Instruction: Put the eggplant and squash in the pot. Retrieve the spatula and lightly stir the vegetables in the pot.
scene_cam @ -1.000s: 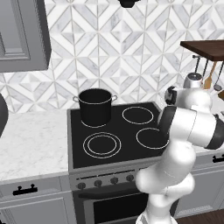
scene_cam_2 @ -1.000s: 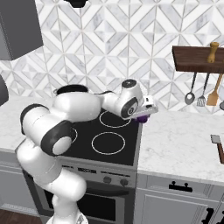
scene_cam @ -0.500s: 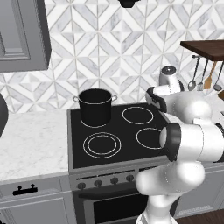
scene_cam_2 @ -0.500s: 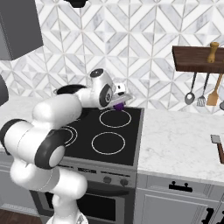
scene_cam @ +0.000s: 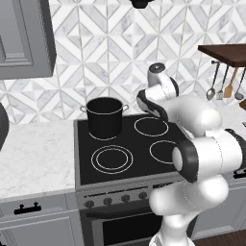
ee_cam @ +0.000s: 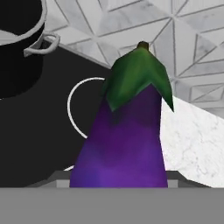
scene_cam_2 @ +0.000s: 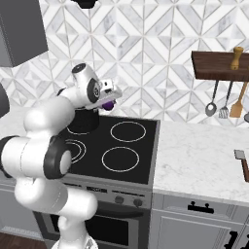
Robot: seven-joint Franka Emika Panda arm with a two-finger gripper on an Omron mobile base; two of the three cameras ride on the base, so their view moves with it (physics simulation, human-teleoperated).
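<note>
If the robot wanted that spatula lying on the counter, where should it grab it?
Probably the spatula's long dark handle, coming straight down from above: it lies flat on the counter, and the handle looks narrow enough for two fingers, unlike the wide grey blade.

Pot [scene_cam: 105, 116] on stove [scene_cam: 126, 149] back-left burner; eggplant [scene_cam_2: 109, 104] held above stove, right of pot

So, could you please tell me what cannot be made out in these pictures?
- Gripper fingertips: hand view, partly covered by the eggplant they hold.
- Eggplant's lower end: hand view, cut off at the bottom.
- Pot contents: left base view, its dark wall and rim block the inside.
- Spatula handle: right base view, cut off by the right edge.
</note>
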